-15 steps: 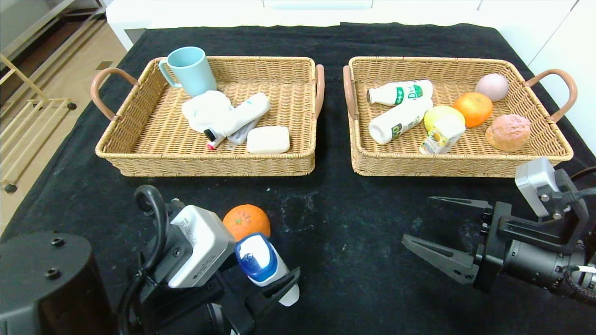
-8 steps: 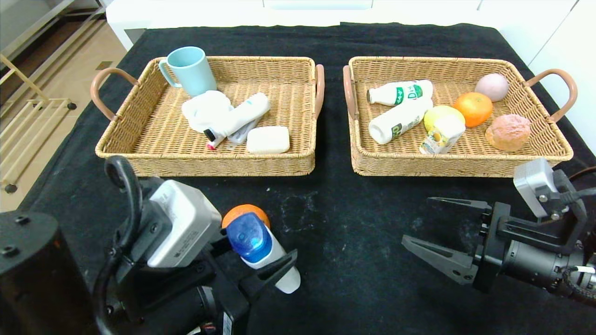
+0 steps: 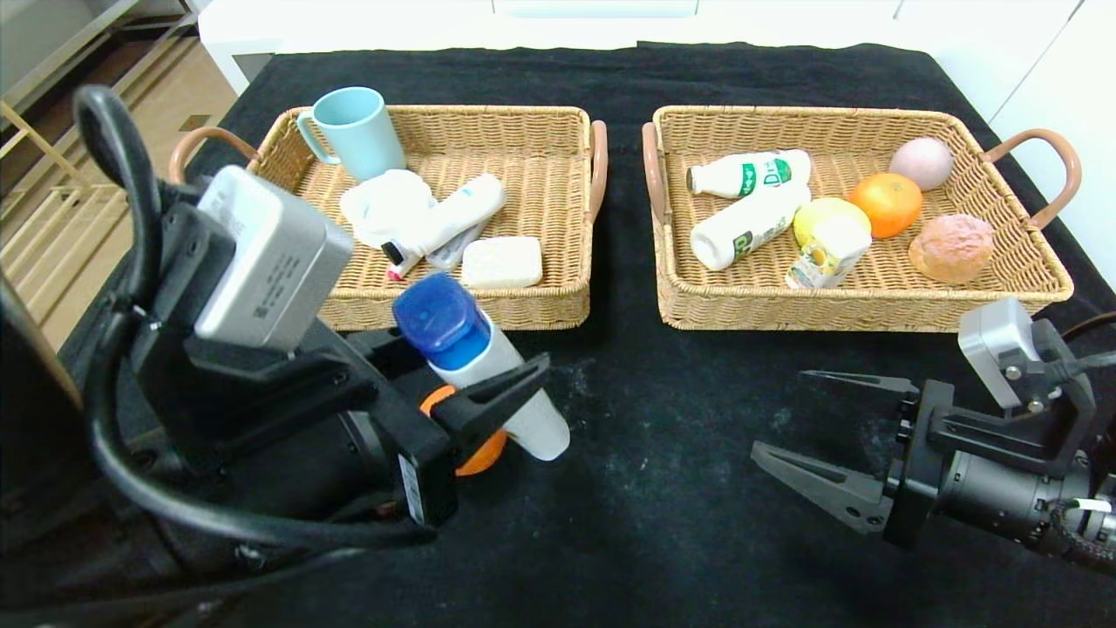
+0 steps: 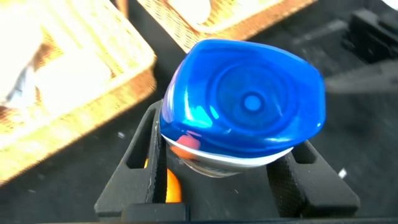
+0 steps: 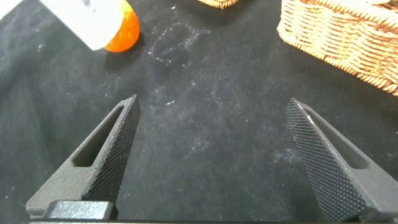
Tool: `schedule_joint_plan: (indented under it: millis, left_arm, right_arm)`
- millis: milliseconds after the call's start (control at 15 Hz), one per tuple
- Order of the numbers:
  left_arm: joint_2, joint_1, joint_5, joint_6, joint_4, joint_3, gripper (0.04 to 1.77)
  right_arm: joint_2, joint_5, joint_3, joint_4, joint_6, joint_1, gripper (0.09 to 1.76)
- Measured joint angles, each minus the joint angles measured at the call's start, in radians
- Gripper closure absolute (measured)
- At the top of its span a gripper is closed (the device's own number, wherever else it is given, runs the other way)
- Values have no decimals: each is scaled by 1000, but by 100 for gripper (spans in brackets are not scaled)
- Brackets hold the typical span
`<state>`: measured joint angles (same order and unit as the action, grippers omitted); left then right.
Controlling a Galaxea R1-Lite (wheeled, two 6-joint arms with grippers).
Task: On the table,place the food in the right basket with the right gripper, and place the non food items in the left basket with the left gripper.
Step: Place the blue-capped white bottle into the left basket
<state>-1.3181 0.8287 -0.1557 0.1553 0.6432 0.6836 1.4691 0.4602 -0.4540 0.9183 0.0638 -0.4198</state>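
My left gripper (image 3: 488, 379) is shut on the white tube bottle with the blue cap (image 3: 471, 353), held tilted above the table (image 3: 654, 488) just in front of the left basket (image 3: 540, 310). The left wrist view is filled by the blue cap (image 4: 245, 106) between the fingers (image 4: 140, 168). An orange (image 3: 484, 453) lies on the cloth beneath it, mostly hidden. My right gripper (image 3: 782, 412) hovers open and empty at the front right, before the right basket (image 3: 872, 310); its wrist view shows the orange (image 5: 124, 31) far off.
The left basket holds a blue mug (image 3: 357, 131), a wavy white bottle (image 3: 427, 222) and a white soap bar (image 3: 501, 262). The right basket holds two milk bottles (image 3: 750, 174), a lemon (image 3: 824, 214), a juice carton (image 3: 828, 253), an orange (image 3: 887, 203) and a bun (image 3: 952, 248).
My left gripper has risen and moved toward the left basket with the blue-capped bottle in it. The orange stays on the cloth. The right arm has barely moved.
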Motion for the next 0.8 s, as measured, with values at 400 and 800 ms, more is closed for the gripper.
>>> schedule_joint_plan:
  millis: [400, 800]
  left_arm:
    - [-49, -32, -2, 0, -74, 202, 88]
    - [-154, -136, 6, 3, -137, 379, 88]
  right_arm:
    - [0, 0, 5, 0, 14, 0, 14]
    - [-5, -1, 5, 0, 14, 0, 14]
